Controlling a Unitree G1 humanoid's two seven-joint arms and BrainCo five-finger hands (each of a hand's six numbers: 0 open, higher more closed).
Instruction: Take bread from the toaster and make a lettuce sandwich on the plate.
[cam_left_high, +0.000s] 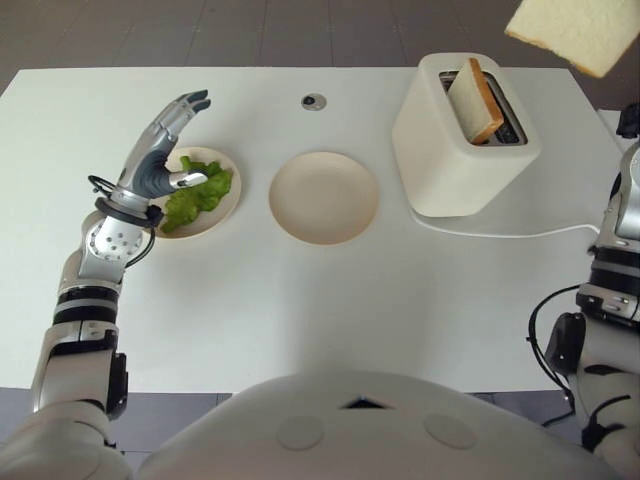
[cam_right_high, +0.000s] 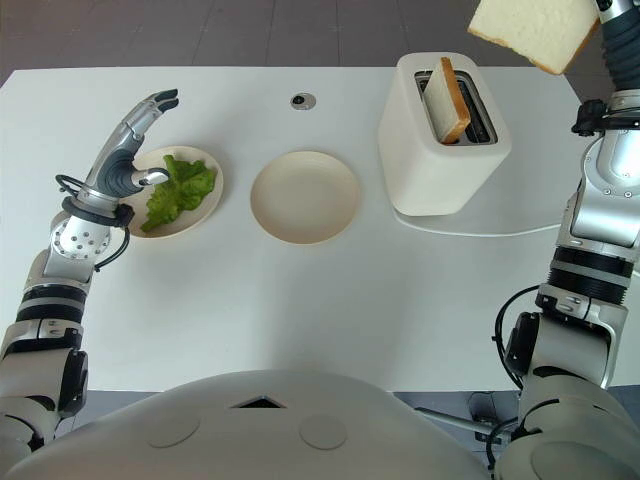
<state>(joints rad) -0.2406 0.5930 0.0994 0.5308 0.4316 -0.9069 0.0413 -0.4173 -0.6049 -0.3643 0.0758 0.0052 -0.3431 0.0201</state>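
Bread slice (cam_right_high: 535, 30) seemingly held by right hand (cam_right_high: 618, 35).

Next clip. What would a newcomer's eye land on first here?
A slice of white bread hangs high at the far right, held up by the right hand, above the cream toaster, where a second toasted slice stands in the slot. On the left, the left hand is raised open over green lettuce on a small plate. An empty round cream plate sits at the centre.
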